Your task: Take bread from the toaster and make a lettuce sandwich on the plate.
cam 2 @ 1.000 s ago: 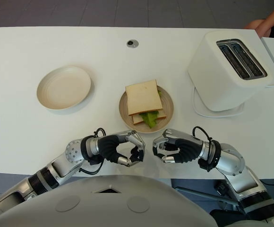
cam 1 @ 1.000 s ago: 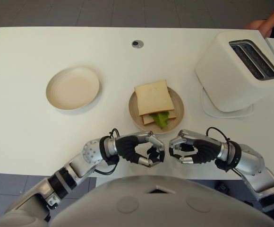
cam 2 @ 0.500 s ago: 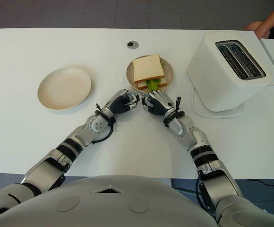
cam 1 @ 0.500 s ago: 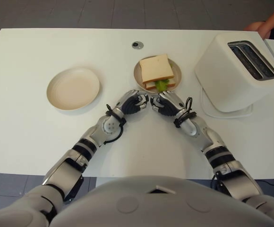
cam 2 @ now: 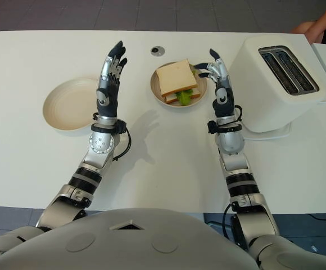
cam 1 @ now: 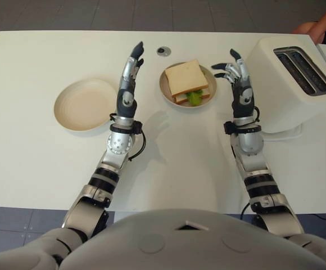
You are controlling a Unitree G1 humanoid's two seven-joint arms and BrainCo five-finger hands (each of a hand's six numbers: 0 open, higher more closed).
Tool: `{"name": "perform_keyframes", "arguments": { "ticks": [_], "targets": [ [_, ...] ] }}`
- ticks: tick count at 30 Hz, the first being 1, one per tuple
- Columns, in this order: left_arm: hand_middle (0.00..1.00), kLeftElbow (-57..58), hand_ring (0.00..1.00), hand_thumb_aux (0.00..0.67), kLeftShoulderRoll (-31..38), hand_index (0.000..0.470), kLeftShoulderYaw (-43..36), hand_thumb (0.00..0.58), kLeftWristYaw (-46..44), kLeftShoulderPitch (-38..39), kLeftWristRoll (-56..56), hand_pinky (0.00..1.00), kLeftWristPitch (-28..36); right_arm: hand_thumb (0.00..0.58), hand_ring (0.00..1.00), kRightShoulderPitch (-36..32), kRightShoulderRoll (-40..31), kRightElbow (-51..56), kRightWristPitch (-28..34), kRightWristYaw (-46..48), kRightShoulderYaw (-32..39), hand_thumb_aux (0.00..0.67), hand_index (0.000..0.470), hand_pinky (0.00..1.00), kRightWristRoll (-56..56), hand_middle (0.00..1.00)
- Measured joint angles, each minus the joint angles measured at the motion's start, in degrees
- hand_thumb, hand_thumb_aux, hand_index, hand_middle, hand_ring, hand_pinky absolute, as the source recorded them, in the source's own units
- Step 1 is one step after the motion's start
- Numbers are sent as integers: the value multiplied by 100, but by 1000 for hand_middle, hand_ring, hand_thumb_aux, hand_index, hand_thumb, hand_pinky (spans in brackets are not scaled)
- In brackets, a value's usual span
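Observation:
A sandwich (cam 1: 189, 82) of two bread slices with green lettuce (cam 1: 194, 98) poking out at the front lies on a tan plate (cam 1: 167, 86) at the table's middle back. The white toaster (cam 1: 289, 84) stands at the right, both slots showing dark. My left hand (cam 1: 128, 79) is raised upright to the left of the plate, fingers stretched out and holding nothing. My right hand (cam 1: 237, 84) is raised between the plate and the toaster, fingers spread, also holding nothing.
A second tan plate (cam 1: 86, 104) sits bare at the left. A small round grommet (cam 1: 163, 52) is set in the table behind the sandwich. The toaster's white cord (cam 2: 264, 134) loops on the table by its base. A person's hand (cam 1: 308, 29) rests at the far right corner.
Both hands were curled and close together near the front edge, pushed forward to the plate's front as it slid back, then parted, rose upright and opened on either side of it.

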Motion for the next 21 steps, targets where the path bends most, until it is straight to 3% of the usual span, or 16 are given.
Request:
{"name": "perform_keyframes", "arguments": {
  "ticks": [5,11,15,21],
  "targets": [
    [0,433,0,0,-234,0,334,0,-285,-223,-105,0,103,0,0,-462,429,952,-18,-241,-167,0,0,0,-279,0],
    [0,632,0,0,-390,0,388,0,-1075,-16,-311,0,-265,0,0,-442,652,1375,-805,-355,-346,0,0,0,-449,0],
    [0,633,0,0,-388,0,525,0,-1301,124,-329,0,-339,0,0,-331,658,1529,-890,-313,-476,0,0,0,-478,0],
    [0,507,0,0,-557,0,744,0,-481,380,556,0,286,0,0,6,715,1206,-797,-41,-517,0,0,0,-283,0]
  ]
}}
